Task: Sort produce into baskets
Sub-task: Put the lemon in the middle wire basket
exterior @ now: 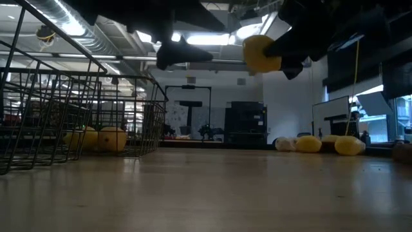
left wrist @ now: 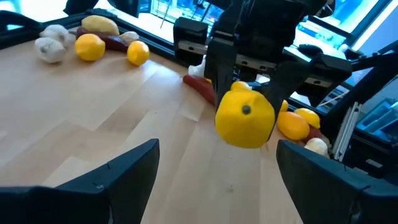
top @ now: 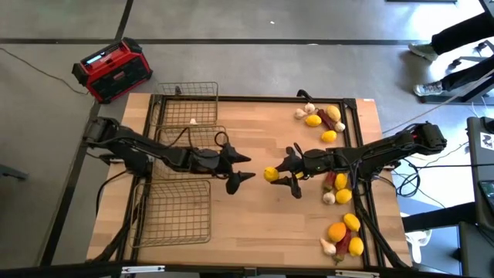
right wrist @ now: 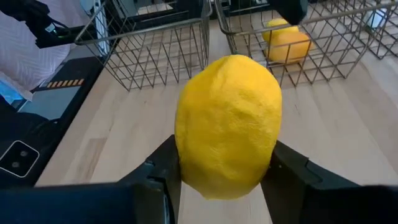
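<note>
Above the middle of the pale wooden table [top: 255,224], the right gripper [top: 287,171] clamps a bright yellow, dimpled oval lemon [top: 271,174] across its middle. The left gripper [top: 243,167] faces it close by, fingers spread wide and empty. The lemon looks firm, fairly light, with slightly waxy skin; gripping its widest part seems safest. No readable brand or writing shows.

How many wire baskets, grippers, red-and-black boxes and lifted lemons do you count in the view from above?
wire baskets: 3
grippers: 2, the left gripper and the right gripper
red-and-black box: 1
lemon held by the right gripper: 1
Total: 7
</note>
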Controlling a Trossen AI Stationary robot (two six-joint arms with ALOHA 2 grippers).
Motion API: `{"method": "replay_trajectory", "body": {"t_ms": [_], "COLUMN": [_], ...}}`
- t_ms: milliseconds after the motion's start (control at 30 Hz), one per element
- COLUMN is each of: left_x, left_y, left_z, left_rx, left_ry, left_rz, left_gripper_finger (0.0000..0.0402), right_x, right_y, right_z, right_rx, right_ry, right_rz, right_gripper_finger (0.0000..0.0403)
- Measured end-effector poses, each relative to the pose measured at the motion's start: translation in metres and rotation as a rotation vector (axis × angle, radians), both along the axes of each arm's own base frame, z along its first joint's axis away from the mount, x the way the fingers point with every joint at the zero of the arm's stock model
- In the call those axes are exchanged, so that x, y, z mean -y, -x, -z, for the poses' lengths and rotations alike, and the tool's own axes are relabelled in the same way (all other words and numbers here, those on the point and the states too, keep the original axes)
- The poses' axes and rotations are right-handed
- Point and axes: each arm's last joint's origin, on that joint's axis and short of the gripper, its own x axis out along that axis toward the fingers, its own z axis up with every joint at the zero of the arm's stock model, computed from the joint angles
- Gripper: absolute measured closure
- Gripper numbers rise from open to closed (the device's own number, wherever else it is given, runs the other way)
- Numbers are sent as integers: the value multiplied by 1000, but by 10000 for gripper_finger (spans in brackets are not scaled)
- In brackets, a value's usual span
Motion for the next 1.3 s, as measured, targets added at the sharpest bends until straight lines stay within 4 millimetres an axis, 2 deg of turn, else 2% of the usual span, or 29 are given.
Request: {"method": "replay_trajectory", "body": {"t_ms": [267,500,633,833,967,1200,1300], "left_x": [5,8,9,5,6,7,7], "left_y": [-31,-55,-63,-65,-65,-65,-65], "left_z": [-9,0,7,9,9,9,9], "left_rx": [12,-17,-37,-38,-35,-38,-38], "left_ry": [-76,-114,-114,-90,-80,-96,-97], "left_rz": [63,95,109,112,143,154,154], "left_gripper_finger": [82,82,82,87,117,206,229], "right_x": [0,0,0,0,0,0,0], "right_y": [0,0,0,0,0,0,0], "right_z": [0,0,0,0,0,0,-1], "right_rx": [2,3,3,4,4,6,16], "right_ry": [3,14,19,20,20,19,17], "right_rz": [1,-5,-10,-16,-16,-19,-16], "right_gripper_finger": [247,247,247,247,247,247,235]}}
